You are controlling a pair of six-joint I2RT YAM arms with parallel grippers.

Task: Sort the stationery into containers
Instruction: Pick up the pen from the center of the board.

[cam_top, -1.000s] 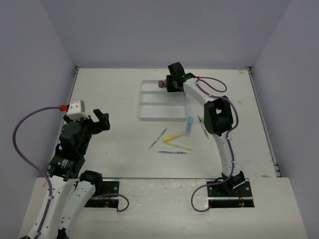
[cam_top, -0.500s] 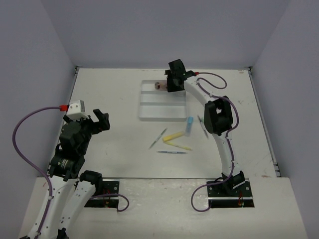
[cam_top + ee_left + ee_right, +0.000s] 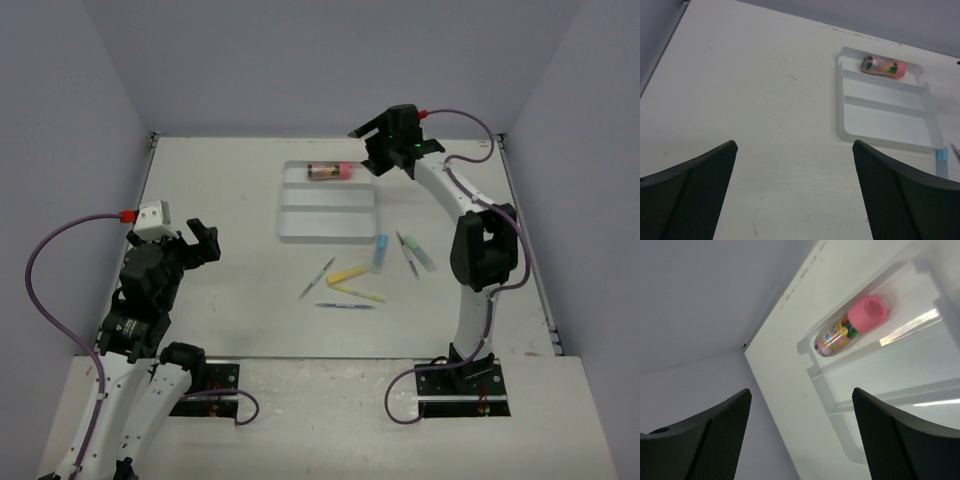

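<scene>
The white desk (image 3: pixel 220 190) carries everything, with both arms rising from its near edge. The right arm reaches far across it, and the right fingers (image 3: pixel 375 155) hang spread apart and empty just beside the far right corner of the tray (image 3: pixel 325 226). The left arm is folded back near its base; the left fingers (image 3: pixel 200 241) are parted too, gripping nothing, well apart from the tray. The tray sits toward the far middle of the desk. In its farthest compartment lies the pink tube (image 3: pixel 330 171), lengthwise, dark end to the left; the other two compartments hold nothing. Loose on the desk near the tray's front right corner lie the light-blue highlighter (image 3: pixel 380 252), the yellow highlighter (image 3: pixel 348 273) and the mint-green highlighter (image 3: pixel 421 257). Thin pens (image 3: pixel 316 278) are scattered among them.
</scene>
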